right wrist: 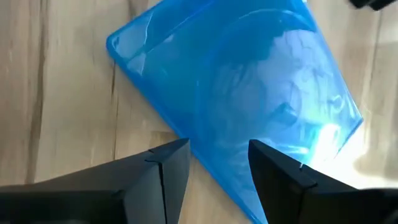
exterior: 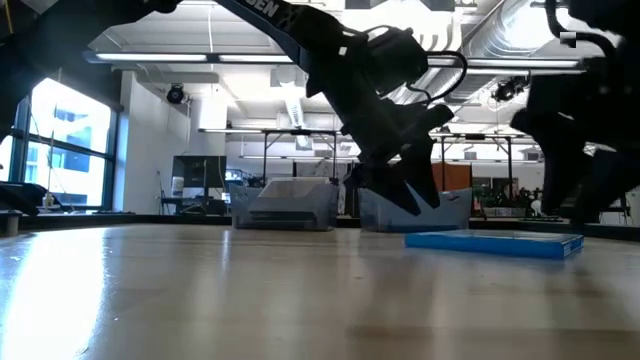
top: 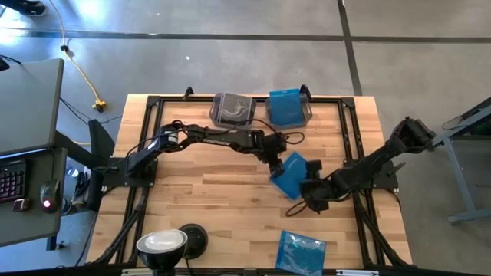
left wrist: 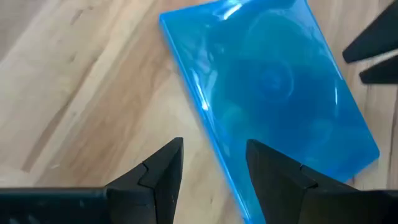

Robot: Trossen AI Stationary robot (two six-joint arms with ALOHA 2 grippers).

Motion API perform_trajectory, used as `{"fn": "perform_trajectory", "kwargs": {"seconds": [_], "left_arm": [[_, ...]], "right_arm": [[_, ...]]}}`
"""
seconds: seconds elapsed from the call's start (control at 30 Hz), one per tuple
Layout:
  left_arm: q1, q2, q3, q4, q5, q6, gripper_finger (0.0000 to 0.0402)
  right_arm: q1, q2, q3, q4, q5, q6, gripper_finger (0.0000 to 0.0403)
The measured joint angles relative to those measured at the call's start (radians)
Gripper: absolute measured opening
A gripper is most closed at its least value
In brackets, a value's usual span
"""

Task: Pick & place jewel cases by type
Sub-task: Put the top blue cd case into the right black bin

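A translucent bright blue jewel case (top: 289, 175) lies flat on the wooden table right of centre, and the low view shows the same case (exterior: 495, 243) flat on the wood. My left gripper (top: 273, 162) is open just above the case's left edge (left wrist: 205, 112), which runs between its fingers. My right gripper (top: 308, 188) is open at the case's right side, hovering over another edge (right wrist: 186, 134). A second blue case (top: 301, 251) lies flat by the near edge. A dark grey case lies in the left bin.
Two smoky-grey bins stand at the far edge: the left bin (top: 232, 110) and the right bin (top: 289, 107), which has blue cases in it. A white round lamp (top: 163, 244) and a black disc (top: 193, 234) sit at the near left. A black frame (top: 146, 153) borders the table.
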Motion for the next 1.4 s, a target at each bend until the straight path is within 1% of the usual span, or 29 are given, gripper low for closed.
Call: {"fn": "perform_trajectory", "kwargs": {"seconds": [0.1,0.2,0.27,0.33,0.4,0.47,0.57,0.63,0.7,0.77,0.9,1.0,1.27,1.4], "left_arm": [[0.001,0.000,0.000,0.008,0.012,-0.031,0.0175],[0.000,0.028,0.002,0.074,0.067,-0.038,0.0175],[0.002,0.041,-0.005,0.076,0.097,-0.063,0.0175],[0.006,0.073,0.002,0.164,0.111,-0.088,0.0175],[0.021,0.077,0.001,0.156,0.144,-0.104,0.0174],[0.032,0.105,0.004,0.197,0.181,-0.115,0.0174],[0.050,0.106,0.004,0.182,0.240,-0.133,0.0174],[0.054,0.106,0.004,0.182,0.252,-0.133,0.0174],[0.052,0.106,0.003,0.187,0.258,-0.133,0.0174],[0.054,0.101,0.002,0.185,0.296,-0.136,0.0174],[0.059,0.092,-0.001,0.168,0.350,-0.129,0.0174],[0.068,0.085,-0.004,0.161,0.360,-0.125,0.0174],[0.111,0.074,-0.003,0.166,0.345,-0.120,0.0175],[0.118,0.073,-0.003,0.165,0.402,-0.118,0.0175]], "right_arm": [[0.018,0.000,-0.042,0.034,0.030,-0.003,0.0160],[0.023,0.000,-0.054,0.054,0.064,-0.012,0.0167],[0.023,0.000,-0.054,0.057,0.071,-0.019,0.0174],[0.023,0.005,-0.054,0.062,0.072,-0.032,0.0182],[0.025,0.015,-0.054,0.074,0.061,-0.048,0.0190],[0.032,0.030,-0.054,0.074,0.053,-0.059,0.0196],[0.046,0.060,-0.054,0.075,0.054,-0.067,0.0199],[0.059,0.086,-0.052,0.080,0.078,-0.071,0.0200],[0.075,0.116,-0.049,0.082,0.128,-0.076,0.0200],[0.092,0.140,-0.049,0.081,0.172,-0.073,0.0200],[0.118,0.152,-0.050,0.074,0.185,-0.016,0.0200],[0.130,0.146,-0.052,0.072,0.188,0.018,0.0200],[0.135,0.146,-0.053,0.076,0.194,0.019,0.0199],[0.135,0.146,-0.053,0.084,0.195,0.018,0.0199]]}}
